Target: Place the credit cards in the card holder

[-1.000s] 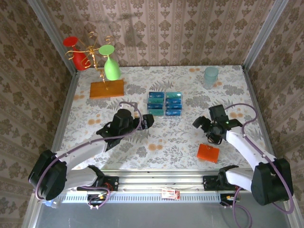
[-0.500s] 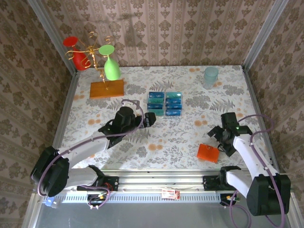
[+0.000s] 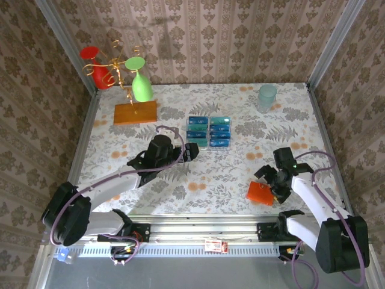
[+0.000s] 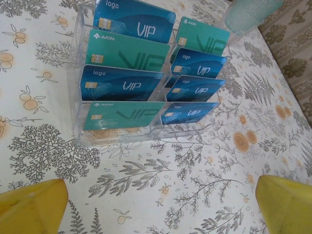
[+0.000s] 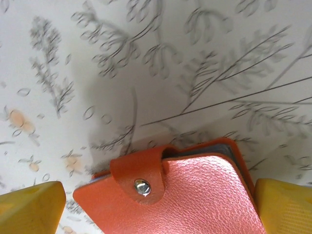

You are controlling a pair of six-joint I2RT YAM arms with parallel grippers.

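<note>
Task barely started. Eight credit cards (image 4: pixel 129 83), blue and teal, stand in the clear tray (image 4: pixel 78 97) at the middle of the bench (image 3: pixel 210 174); none is in the card holder (image 5: pixel 195 195). Holder lies near the front right edge, snap tab fastened. Left fingers (image 4: pixel 31 207) spread wide, empty, just short of the tray. Right fingers (image 5: pixel 29 204) spread wide either side of the holder, not clamped; contact unclear. Left to do: open holder, move every card.
</note>
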